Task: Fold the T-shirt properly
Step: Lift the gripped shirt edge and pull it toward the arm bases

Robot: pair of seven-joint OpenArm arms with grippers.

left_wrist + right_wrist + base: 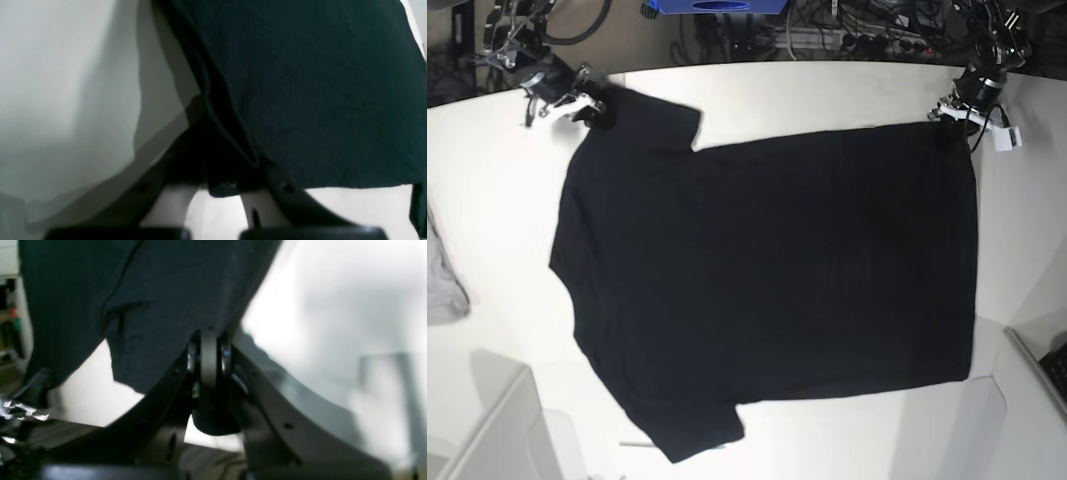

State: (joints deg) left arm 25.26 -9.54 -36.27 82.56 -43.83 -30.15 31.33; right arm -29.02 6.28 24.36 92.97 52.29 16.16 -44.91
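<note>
Black T-shirt (767, 270) spread flat across the middle of the white tabletop (1027, 250). Left end effector (959, 112) is clamped on its far-right corner, right end effector (587, 103) clamped on the sleeve at the far-left corner.

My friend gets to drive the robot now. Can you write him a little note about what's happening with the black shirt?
Left gripper: shut on a far corner of the T-shirt, at the hem end.
Right gripper: shut on the far sleeve at the other end.
The T-shirt lies spread across the white table, plain black side showing, no print in view. A light grey cloth sits off at the table's edge, apart from the shirt.
Done: both far corners gripped.
Left: no fold shows yet, so all the folding remains.
</note>
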